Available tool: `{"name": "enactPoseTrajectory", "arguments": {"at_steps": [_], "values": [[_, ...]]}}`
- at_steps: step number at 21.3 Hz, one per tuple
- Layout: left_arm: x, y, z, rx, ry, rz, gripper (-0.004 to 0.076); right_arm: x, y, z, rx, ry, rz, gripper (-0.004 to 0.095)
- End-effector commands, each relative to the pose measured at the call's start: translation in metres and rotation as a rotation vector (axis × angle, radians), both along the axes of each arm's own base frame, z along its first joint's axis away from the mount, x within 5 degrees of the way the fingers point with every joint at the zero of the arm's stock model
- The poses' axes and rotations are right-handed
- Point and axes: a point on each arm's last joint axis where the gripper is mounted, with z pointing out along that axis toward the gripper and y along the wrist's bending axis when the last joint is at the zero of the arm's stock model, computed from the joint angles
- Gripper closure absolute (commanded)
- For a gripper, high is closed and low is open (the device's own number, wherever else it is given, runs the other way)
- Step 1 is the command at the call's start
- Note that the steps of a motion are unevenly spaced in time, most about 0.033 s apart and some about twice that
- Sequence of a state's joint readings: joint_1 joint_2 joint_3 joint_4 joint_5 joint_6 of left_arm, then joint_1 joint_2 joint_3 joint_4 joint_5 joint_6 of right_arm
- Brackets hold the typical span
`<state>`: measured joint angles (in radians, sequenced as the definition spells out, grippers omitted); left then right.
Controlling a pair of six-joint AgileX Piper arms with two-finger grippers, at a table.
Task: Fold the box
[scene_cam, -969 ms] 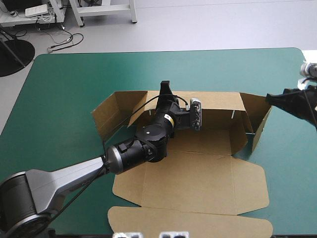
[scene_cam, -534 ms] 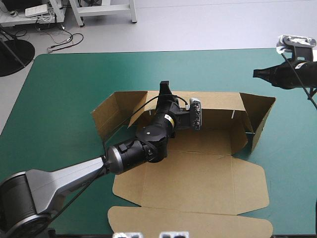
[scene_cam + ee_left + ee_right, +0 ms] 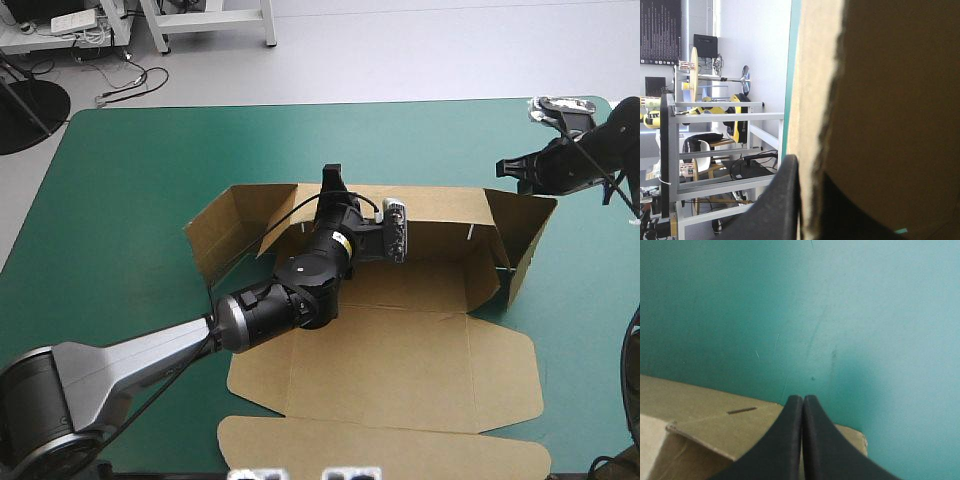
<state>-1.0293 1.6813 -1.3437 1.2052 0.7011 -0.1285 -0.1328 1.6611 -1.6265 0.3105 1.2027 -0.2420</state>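
The box (image 3: 400, 355) is a cut sheet of plain, matte brown board at the middle of the table. Its floor lies flat. The long far wall stands up, and angled flaps stand raised at the left and right ends. The lid panel lies flat toward the near side, with slanted side tabs and a rounded tuck flap at the table's near edge.

The left gripper (image 3: 332, 182) is clamped on the top of the far wall, left of its middle. In the left wrist view one black finger (image 3: 785, 200) lies against the board's rough, fibrous cut edge, and the sheet (image 3: 890, 100) fills the space beside it.

The right gripper (image 3: 505, 166) is at the box's far right corner, by the raised right flap. Its fingers (image 3: 790, 440) are pressed together into one point and grasp nothing. They lie over a board corner (image 3: 700, 412) with a narrow slit. Whether they touch it cannot be told.

The teal-green cover (image 3: 150, 170) is smooth, with faint scratches (image 3: 840, 315).
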Motion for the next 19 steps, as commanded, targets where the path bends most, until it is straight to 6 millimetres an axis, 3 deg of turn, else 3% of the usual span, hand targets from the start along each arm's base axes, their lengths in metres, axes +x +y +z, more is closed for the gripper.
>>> {"name": "enactPoseTrajectory", "arguments": {"at_steps": [1, 4, 7, 12, 14, 19], "values": [[-0.006, 0.006, 0.025, -0.062, -0.043, 0.008, 0.0733, -0.014, 0.004, 0.024, 0.002, -0.045, 0.055, 0.0923], [-0.005, 0.007, 0.023, -0.057, -0.038, 0.02, 0.0734, -0.025, 0.008, 0.022, 0.022, -0.064, 0.081, 0.0923], [-0.006, 0.008, 0.022, -0.069, -0.021, 0.042, 0.0734, -0.048, 0.013, 0.01, 0.032, -0.09, 0.103, 0.0923], [-0.006, 0.008, 0.022, -0.089, -0.008, 0.051, 0.0734, -0.083, 0.019, -0.035, 0.05, -0.157, 0.08, 0.0923], [-0.006, 0.008, 0.022, -0.086, -0.008, 0.05, 0.0734, -0.096, 0.025, -0.043, 0.092, -0.224, 0.075, 0.0923], [-0.006, 0.008, 0.021, -0.088, -0.005, 0.051, 0.0734, -0.115, 0.033, -0.05, 0.152, -0.316, 0.095, 0.0923]]}}
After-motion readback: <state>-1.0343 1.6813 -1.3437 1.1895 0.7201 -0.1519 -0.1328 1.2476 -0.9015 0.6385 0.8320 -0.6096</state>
